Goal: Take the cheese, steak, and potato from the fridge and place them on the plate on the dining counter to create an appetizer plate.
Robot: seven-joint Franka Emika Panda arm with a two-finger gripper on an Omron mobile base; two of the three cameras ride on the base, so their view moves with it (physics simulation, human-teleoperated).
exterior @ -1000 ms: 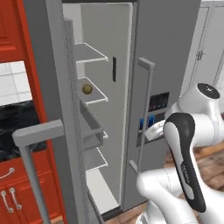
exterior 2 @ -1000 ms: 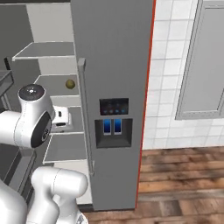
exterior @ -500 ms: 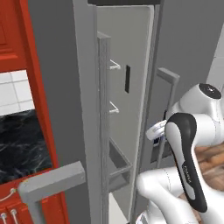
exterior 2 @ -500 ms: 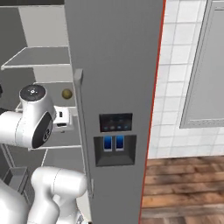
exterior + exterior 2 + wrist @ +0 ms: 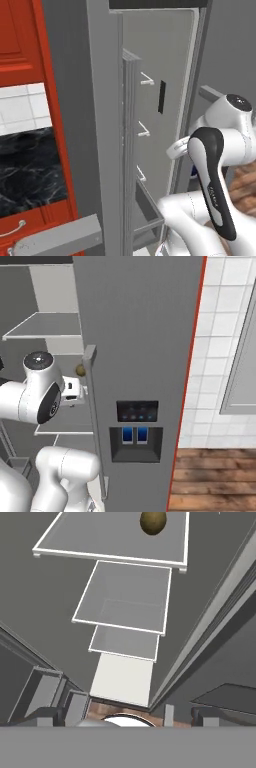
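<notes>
We see the potato [image 5: 153,522] sitting on a white-edged shelf [image 5: 100,537] inside the fridge [image 5: 140,331], its long axis seemingly across the shelf though it looks nearly round, while our claw [image 5: 127,714] hangs below it, its 2 fingers spread apart and empty.

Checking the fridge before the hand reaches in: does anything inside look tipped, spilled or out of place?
Nothing stands out. The potato sits on a shelf of the fridge, with nothing spilled near it; the lower shelves look level. The hand is open, holding nothing.
</notes>
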